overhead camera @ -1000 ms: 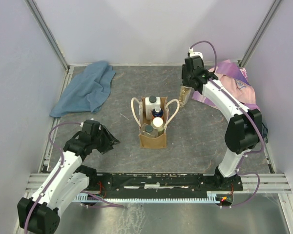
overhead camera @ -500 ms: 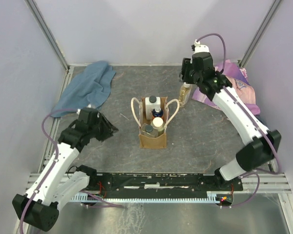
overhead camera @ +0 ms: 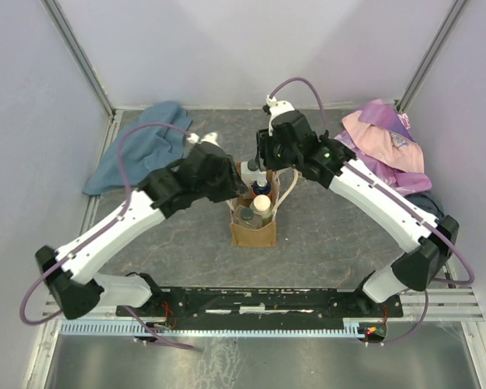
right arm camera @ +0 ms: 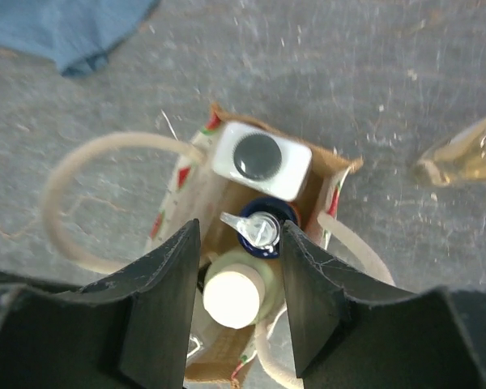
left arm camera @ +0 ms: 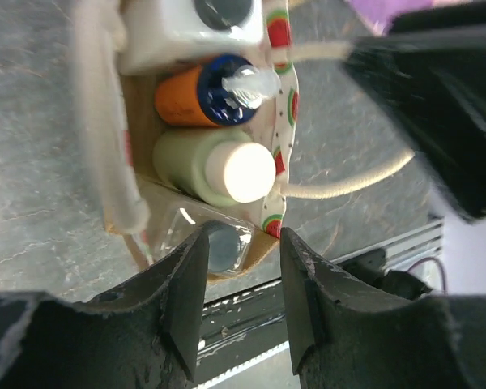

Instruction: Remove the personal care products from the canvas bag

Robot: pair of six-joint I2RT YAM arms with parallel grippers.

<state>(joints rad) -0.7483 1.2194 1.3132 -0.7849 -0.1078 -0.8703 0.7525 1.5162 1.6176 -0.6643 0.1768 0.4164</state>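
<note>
- Your left fingers [left arm camera: 193,259] are spread and hold nothing. In the left wrist view they straddle the jar [left arm camera: 221,247] at the end of the bag [overhead camera: 253,233] nearest the arm bases.
- Your right fingers [right arm camera: 182,251] are also spread and empty. They hang over the middle of the bag, above the blue pump cap [right arm camera: 262,227] and the cream-capped bottle [right arm camera: 233,298].
- Four products are in the bag, which stands mid-worktop [overhead camera: 332,235]. They are the white bottle [right arm camera: 259,158], the orange bottle [left arm camera: 178,101], the cream-capped one and the jar, all packed tight and touching.
- A clear bottle [right arm camera: 470,158] stands on the worktop beside the bag, so I judge that at least one product is already out.
- Collision is the main risk. Both arms crowd the same small opening, and the right arm fills the edge of the left wrist view. Let one descend and hold the other off.
- The bag looks light and its contents are wedged together. Pulling one bottle straight up may lift or tip the whole bag.
- The loop handles [right arm camera: 73,182] lie close to both sets of fingers, and a finger passing inside a loop would drag the bag on the way out.
- The pump nozzle sticks up, so a finger closing beside it could catch it or slip off the cap.
</note>
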